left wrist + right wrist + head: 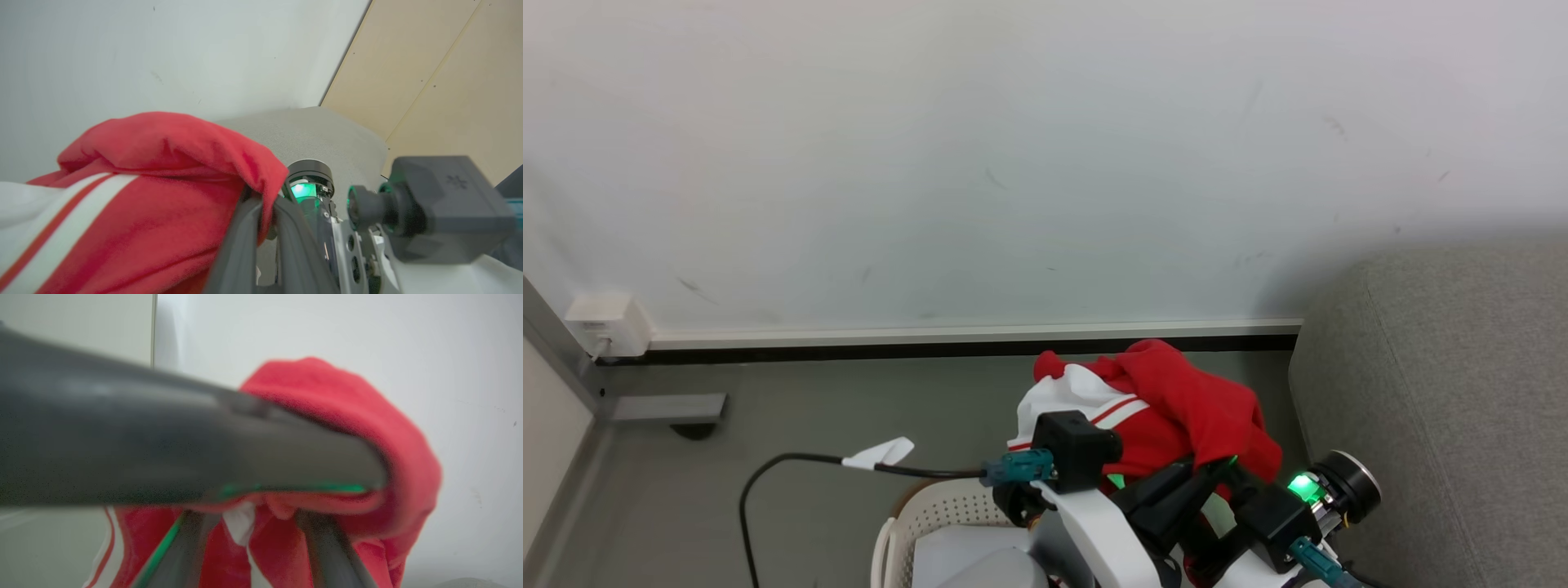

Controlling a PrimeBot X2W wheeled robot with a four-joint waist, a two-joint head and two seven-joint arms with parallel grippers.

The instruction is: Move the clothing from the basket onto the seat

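Clothing [1192, 408]: one | basket [931, 514]: one | left claw [263, 204] grasping it | right claw [255, 522]: cannot tell

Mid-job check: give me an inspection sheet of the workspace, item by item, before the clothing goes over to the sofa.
Surface: grey floor; light grey sofa at the robot's right.
Job's things: red clothing held up beyond the basket, not yet on the sofa.
Clutter: nothing seen.
Grippers: left tool pinches a fold of the clothing; right tool has fabric between its fingers, grip unclear.
Cables: black cable with a white tag hangs from the left wrist's camera, left of the basket.
Surroundings: white wall; wall box at far left.
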